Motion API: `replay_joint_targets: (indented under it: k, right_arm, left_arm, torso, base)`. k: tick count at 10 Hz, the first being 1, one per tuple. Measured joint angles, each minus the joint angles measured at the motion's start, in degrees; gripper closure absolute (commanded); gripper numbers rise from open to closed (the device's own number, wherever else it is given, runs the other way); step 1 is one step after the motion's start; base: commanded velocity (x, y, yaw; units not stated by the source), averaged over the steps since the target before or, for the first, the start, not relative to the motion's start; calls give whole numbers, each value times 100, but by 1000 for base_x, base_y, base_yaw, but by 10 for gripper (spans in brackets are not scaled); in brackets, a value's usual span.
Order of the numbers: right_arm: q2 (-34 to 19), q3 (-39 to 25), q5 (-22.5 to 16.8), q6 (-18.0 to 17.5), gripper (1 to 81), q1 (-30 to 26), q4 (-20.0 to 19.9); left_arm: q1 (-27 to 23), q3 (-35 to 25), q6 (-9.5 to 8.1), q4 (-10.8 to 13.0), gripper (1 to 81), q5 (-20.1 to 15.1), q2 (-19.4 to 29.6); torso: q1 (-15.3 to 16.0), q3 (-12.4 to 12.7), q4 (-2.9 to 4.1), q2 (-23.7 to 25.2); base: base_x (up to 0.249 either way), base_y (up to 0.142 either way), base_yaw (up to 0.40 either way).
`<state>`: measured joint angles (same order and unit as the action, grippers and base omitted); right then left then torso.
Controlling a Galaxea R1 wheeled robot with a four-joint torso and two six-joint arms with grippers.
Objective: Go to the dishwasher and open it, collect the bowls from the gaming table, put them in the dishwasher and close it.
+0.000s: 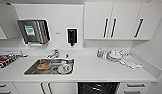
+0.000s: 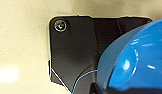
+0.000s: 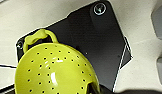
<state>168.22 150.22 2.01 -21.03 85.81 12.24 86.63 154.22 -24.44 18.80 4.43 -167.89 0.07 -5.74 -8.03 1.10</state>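
Under the white counter, the dishwasher (image 1: 98,88) shows a dark open front with wire racks inside. A bright blue bowl (image 2: 137,57) hangs close to my left wrist, above the pale floor and the robot's dark plate; my left gripper (image 2: 102,89) is shut on its rim. A yellow-green perforated bowl with a loop handle (image 3: 54,72) hangs the same way at my right wrist, and my right gripper (image 3: 97,88) is shut on its edge. The gaming table is out of view.
A steel sink (image 1: 30,71) holding dishes sits left of the dishwasher, with a faucet (image 1: 54,53) behind it. A bottle and white dishes (image 1: 114,55) stand on the counter's right. White wall cupboards (image 1: 114,21) hang above. Drawers (image 1: 135,87) are right of the dishwasher.
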Motion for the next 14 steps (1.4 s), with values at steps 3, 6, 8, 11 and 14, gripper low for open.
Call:
replay_joint_targets:
  k: [3,6,8,11,14]
  right_arm:
    - [-5,-34,-4,0,811,99,16]
    - [-261,-544,35,0,811,84,63]
    - [-767,-1290,101,-2,811,68,73]
    - [-1443,-1974,171,-16,811,88,74]
    - [-1546,-2205,294,-46,811,88,77]
  left_arm:
    - [41,0,0,0,811,11,16]
    - [133,-41,-67,0,811,436,118]
    - [215,-323,-85,-1,811,557,301]
    - [218,-1310,-83,-1,811,660,813]
    - [216,-2653,-83,-1,811,734,1557]
  torso:
    - [-7,0,0,2]
    - [-7,0,0,2]
    - [-7,0,0,2]
    - [-7,-6,0,2]
    - [-15,-384,0,5]
  base:
    - [0,0,0]
    - [0,0,0]
    - [0,0,0]
    - [0,0,0]
    - [0,0,0]
